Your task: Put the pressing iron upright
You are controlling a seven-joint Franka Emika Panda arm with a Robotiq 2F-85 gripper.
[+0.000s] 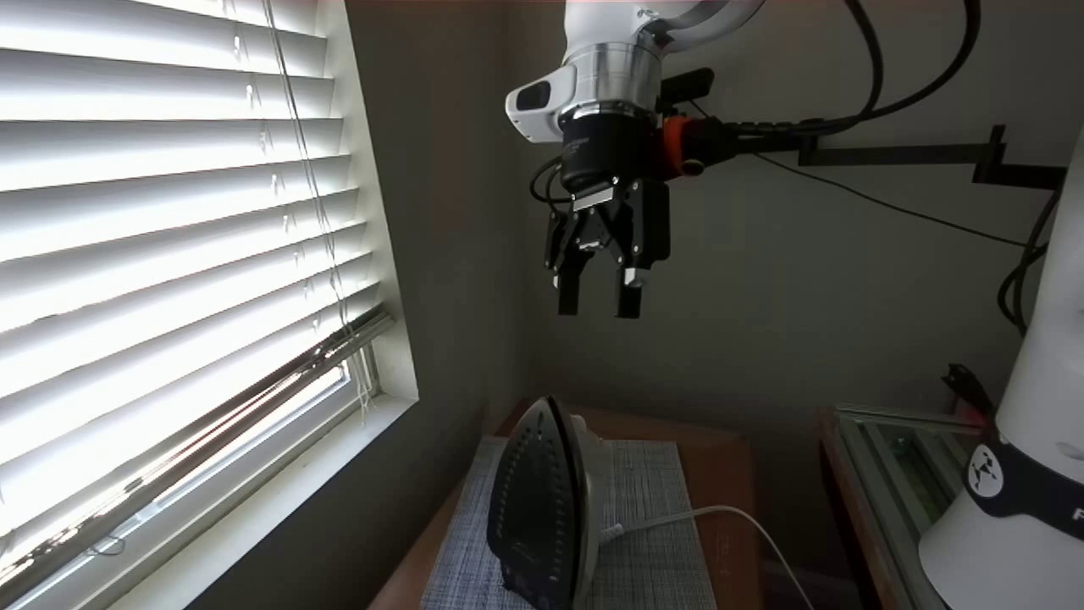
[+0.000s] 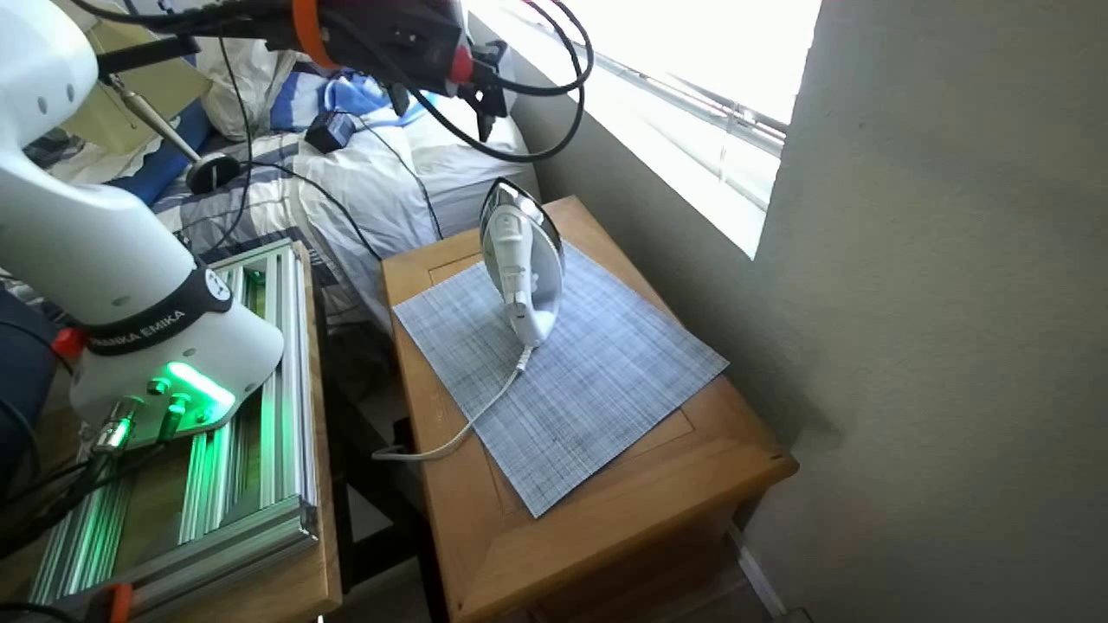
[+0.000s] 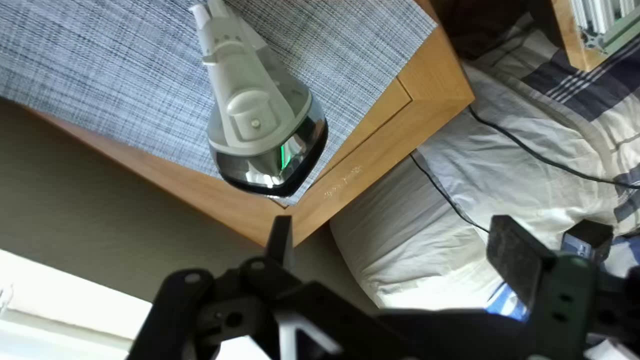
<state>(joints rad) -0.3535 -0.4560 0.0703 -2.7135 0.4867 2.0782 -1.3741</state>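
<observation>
The pressing iron (image 1: 542, 508) stands on its heel with its pointed nose up, leaning back a little. Its dark soleplate faces the camera in an exterior view; the white arched handle (image 2: 512, 251) shows from behind in an exterior view. A white cord (image 2: 485, 411) runs from its lower end over the table edge. High above the iron, my gripper (image 1: 599, 313) points down, its fingers apart and nothing between them. In the wrist view the iron (image 3: 250, 110) lies ahead of the gripper (image 3: 392, 220), off to the left finger's side and not touched.
A grey woven mat (image 2: 597, 389) lies under the iron on a wooden table (image 2: 563, 567). The wall and a window with blinds (image 1: 169, 212) border one side. A bed (image 2: 363, 190) adjoins the table's far end; the robot's base stands on a metal frame (image 2: 286, 415) alongside.
</observation>
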